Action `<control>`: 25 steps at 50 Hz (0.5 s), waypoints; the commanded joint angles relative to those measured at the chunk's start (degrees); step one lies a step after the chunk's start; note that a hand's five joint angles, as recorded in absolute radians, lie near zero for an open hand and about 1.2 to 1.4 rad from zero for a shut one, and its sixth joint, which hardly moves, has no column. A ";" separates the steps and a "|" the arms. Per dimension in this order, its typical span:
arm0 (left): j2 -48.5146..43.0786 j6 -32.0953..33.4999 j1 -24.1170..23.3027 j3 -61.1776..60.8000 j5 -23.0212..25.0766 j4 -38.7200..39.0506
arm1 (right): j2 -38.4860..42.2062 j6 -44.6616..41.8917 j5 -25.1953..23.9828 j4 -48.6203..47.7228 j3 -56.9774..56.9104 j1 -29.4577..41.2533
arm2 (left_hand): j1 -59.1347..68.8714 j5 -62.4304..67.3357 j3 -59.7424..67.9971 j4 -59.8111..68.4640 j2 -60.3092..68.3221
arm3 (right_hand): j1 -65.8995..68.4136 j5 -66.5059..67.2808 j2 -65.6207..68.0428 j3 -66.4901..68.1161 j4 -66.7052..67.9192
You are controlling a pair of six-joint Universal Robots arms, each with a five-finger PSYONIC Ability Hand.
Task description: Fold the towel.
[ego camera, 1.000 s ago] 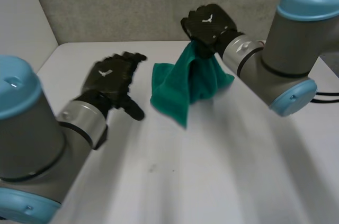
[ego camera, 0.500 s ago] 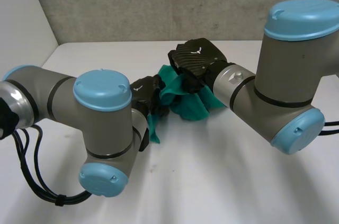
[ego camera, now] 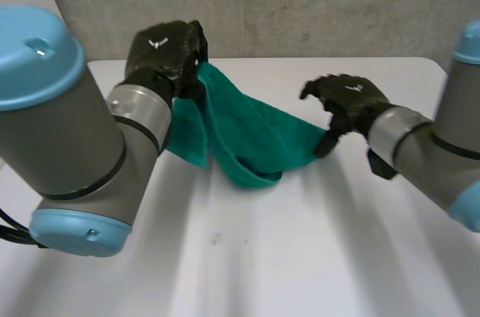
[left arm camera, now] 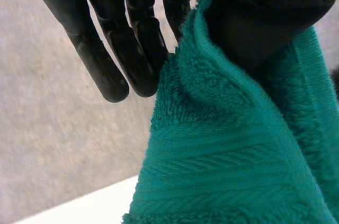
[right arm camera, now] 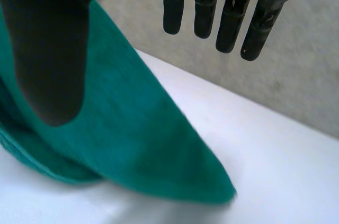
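Towel hangs pinched in raised left hand.

Table: white, flat, ending at a grey wall on its far side.
Towel: green; its lowest fold seems to rest on the table's middle.
Speck: small, dark, nearer than the towel.

The right hand holds its fingers straight and well apart from the thumb, with nothing gripped between them. A green towel lies below the thumb and tapers to a free corner resting on the white table. Contact between thumb and towel cannot be determined. A grey wall stands behind the table.
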 commanded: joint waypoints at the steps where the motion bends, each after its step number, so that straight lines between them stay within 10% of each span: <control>1: 1.73 3.74 0.06 0.04 -0.01 0.11 | -7.78 2.18 -7.39 0.17 12.85 -8.53 | 15.55 13.95 12.19 11.96 11.83 | 8.90 7.23 5.83 6.97 7.10; 11: 4.80 5.06 -0.91 0.39 -0.62 0.02 | -10.26 2.62 -19.54 0.44 28.24 -13.30 | 15.55 13.95 12.19 11.96 11.83 | 11.95 10.27 8.88 10.02 10.15; 25: 8.59 5.06 -3.63 -0.05 -0.71 -0.33 | 1.95 17.64 -18.59 -12.12 21.77 -4.52 | 15.55 13.95 12.19 11.96 11.83 | 10.77 9.10 7.70 8.84 8.98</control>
